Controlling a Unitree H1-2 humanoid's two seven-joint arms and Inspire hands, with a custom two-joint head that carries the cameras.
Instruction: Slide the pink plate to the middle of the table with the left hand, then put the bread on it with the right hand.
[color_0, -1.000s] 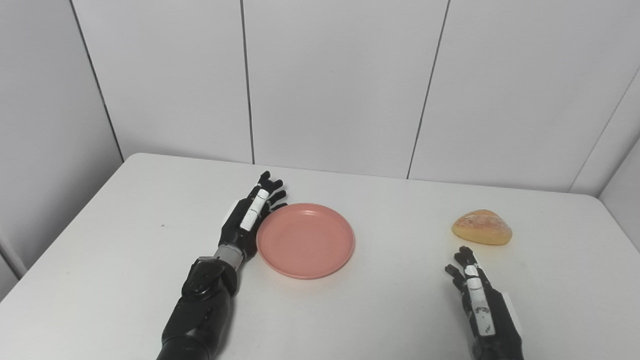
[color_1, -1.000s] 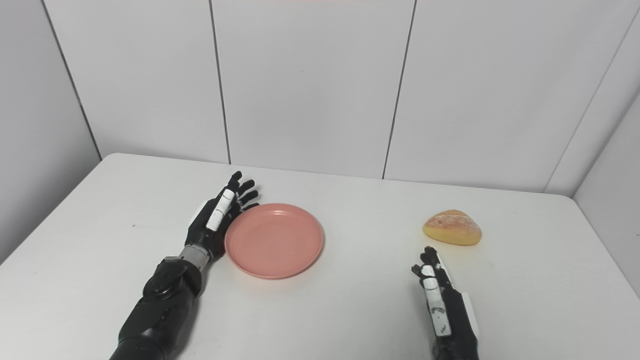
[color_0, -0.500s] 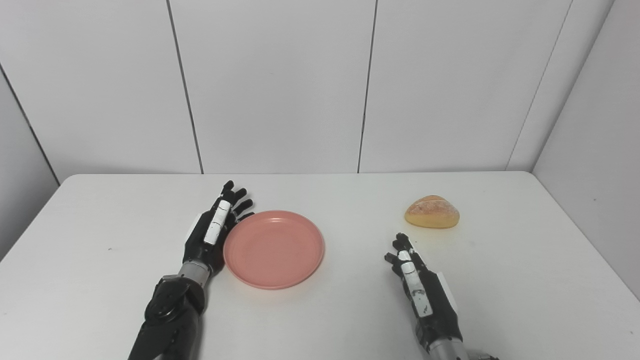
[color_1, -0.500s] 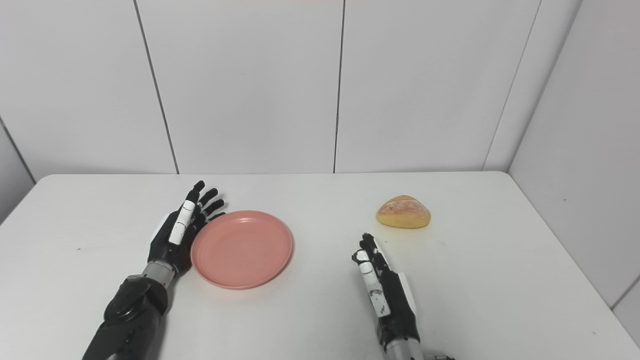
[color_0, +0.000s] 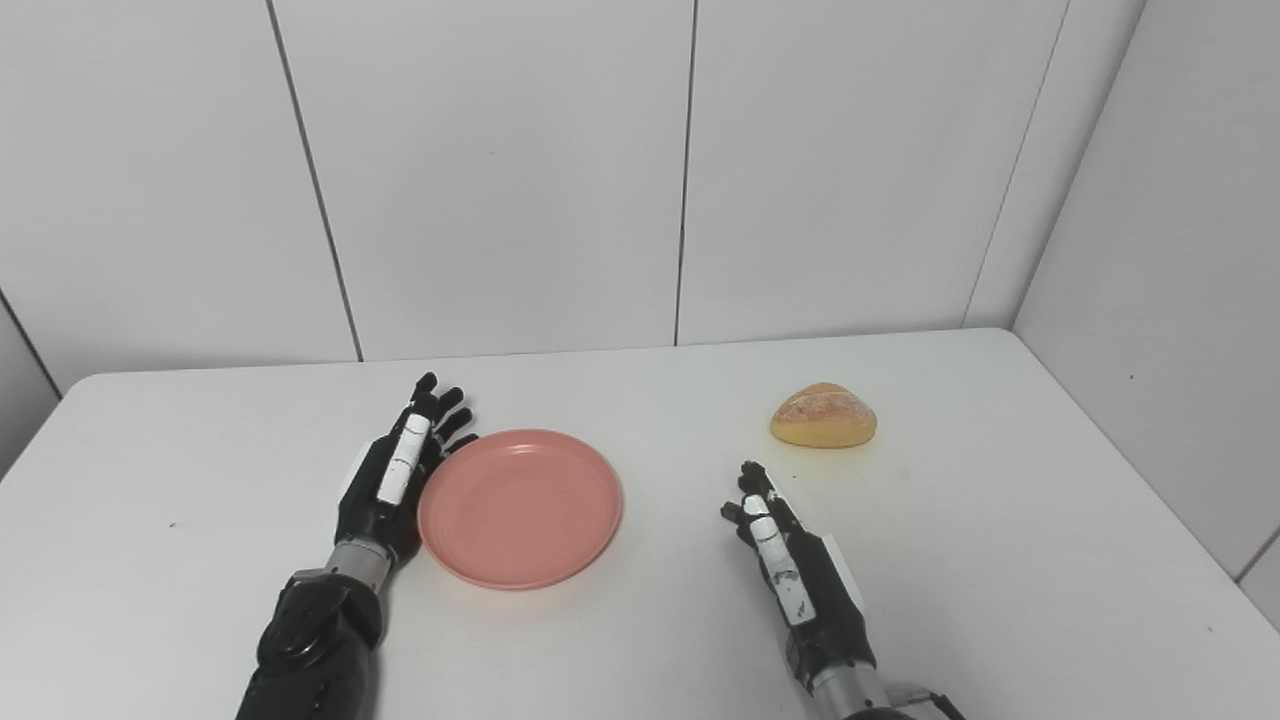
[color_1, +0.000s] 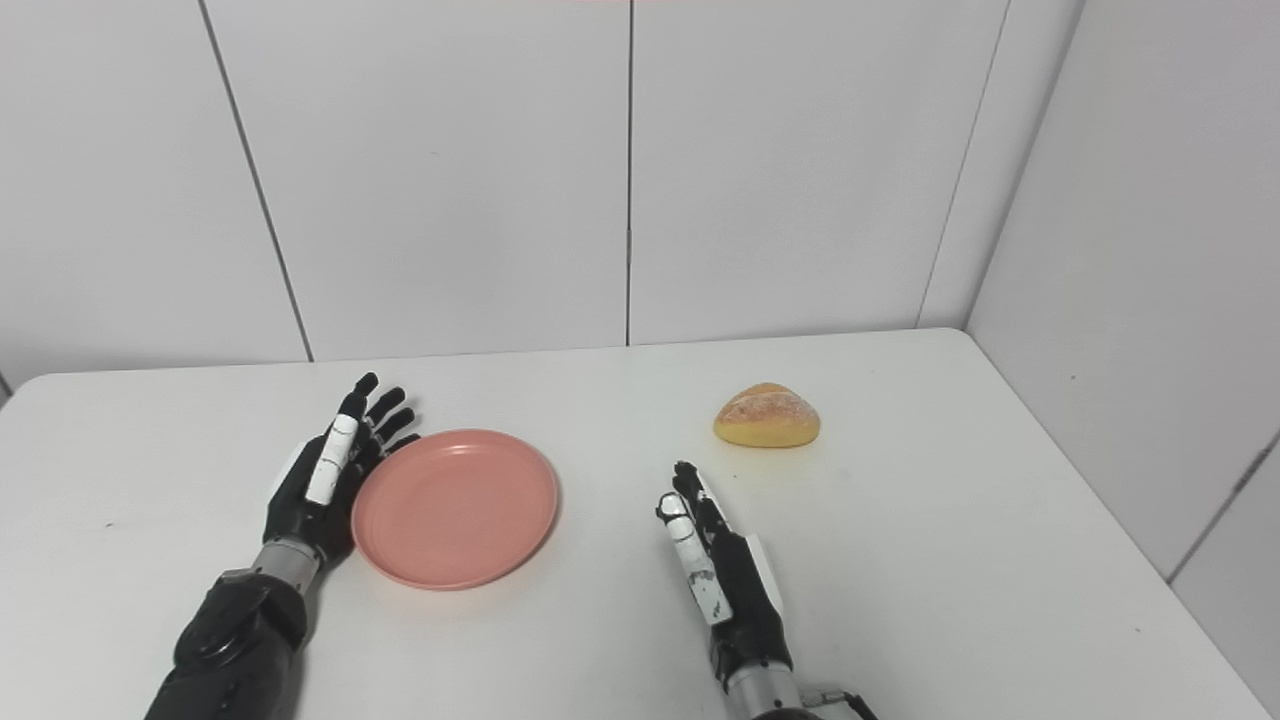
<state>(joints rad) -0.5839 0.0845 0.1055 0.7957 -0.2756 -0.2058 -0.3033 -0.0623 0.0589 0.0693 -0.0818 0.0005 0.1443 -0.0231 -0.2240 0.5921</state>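
Camera swings right; pink plate (color_0: 520, 507) slides a little right, left hand (color_0: 395, 480) flat and empty against its left rim. Right hand (color_0: 795, 585), fingers spread and empty, waits near the bread (color_0: 823, 416): slide looks finished.

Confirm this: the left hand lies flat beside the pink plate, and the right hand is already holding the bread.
Not quite. The left hand does lie beside the pink plate, but the right hand is open and holds nothing; the bread sits apart on the table, as the left eye view shows.
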